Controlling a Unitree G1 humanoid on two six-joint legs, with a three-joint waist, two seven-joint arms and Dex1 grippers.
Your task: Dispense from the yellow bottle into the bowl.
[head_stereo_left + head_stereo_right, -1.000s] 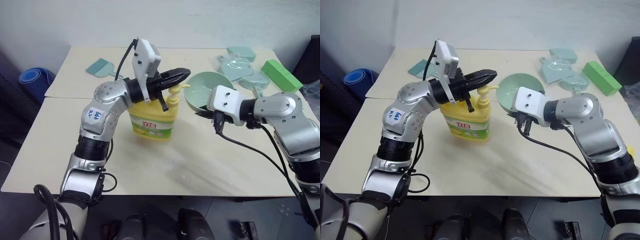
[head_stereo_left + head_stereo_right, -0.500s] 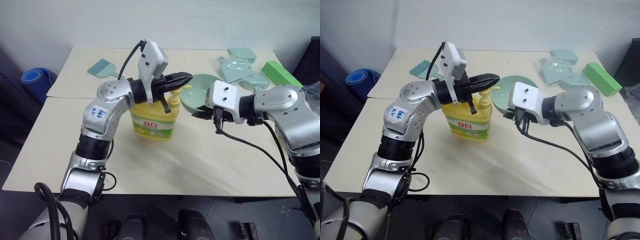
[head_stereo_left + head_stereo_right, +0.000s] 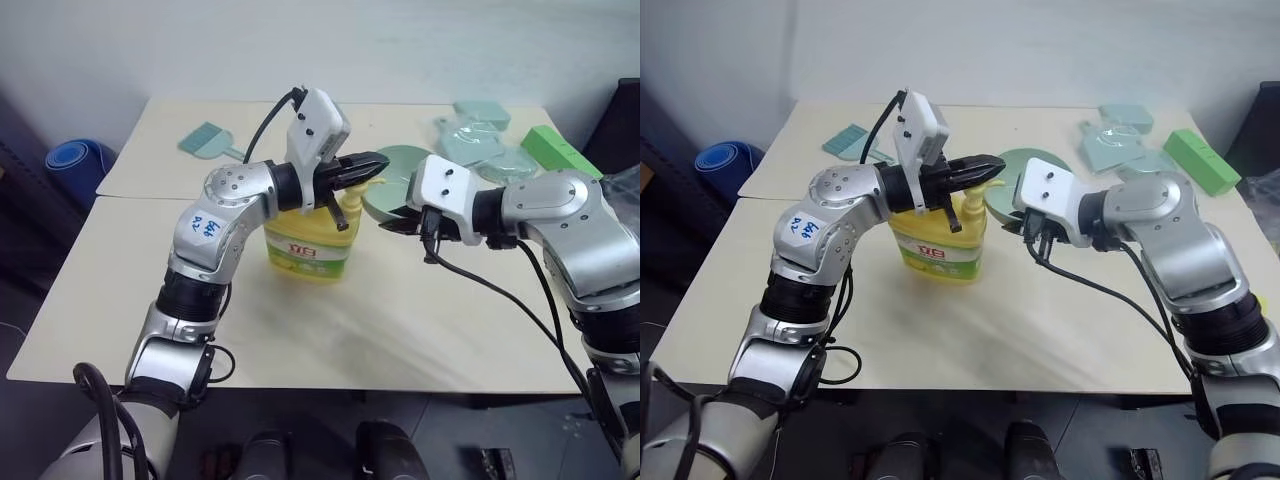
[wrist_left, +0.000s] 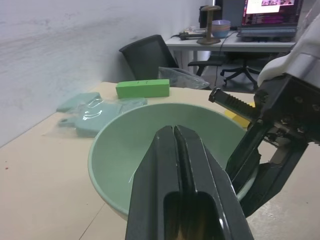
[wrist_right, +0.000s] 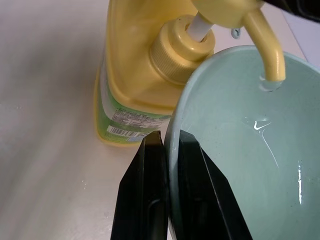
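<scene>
The yellow bottle (image 3: 305, 255) stands upright mid-table, its label facing me. My left gripper (image 3: 376, 166) is shut and lies level across the top of the pump head (image 5: 230, 7). The pale mint-green bowl (image 3: 393, 177) is held off the table just right of the bottle, with my right gripper (image 5: 170, 134) shut on its near rim. The pump spout (image 5: 267, 55) hangs over the bowl's inside, with a drop at its tip and wet streaks on the bowl wall. In the left wrist view the bowl (image 4: 125, 145) sits right beyond my shut fingers (image 4: 200, 165).
Pale-teal dustpans and brushes in plastic (image 3: 480, 135) and a green block (image 3: 563, 150) lie at the table's back right. A small teal brush (image 3: 205, 138) lies at the back left. A blue roll (image 3: 70, 160) sits on the floor left of the table.
My left gripper has sunk a little and levelled onto the pump head. The bowl stays in my right gripper, now tucked closer under the spout. The head camera has shifted slightly.
</scene>
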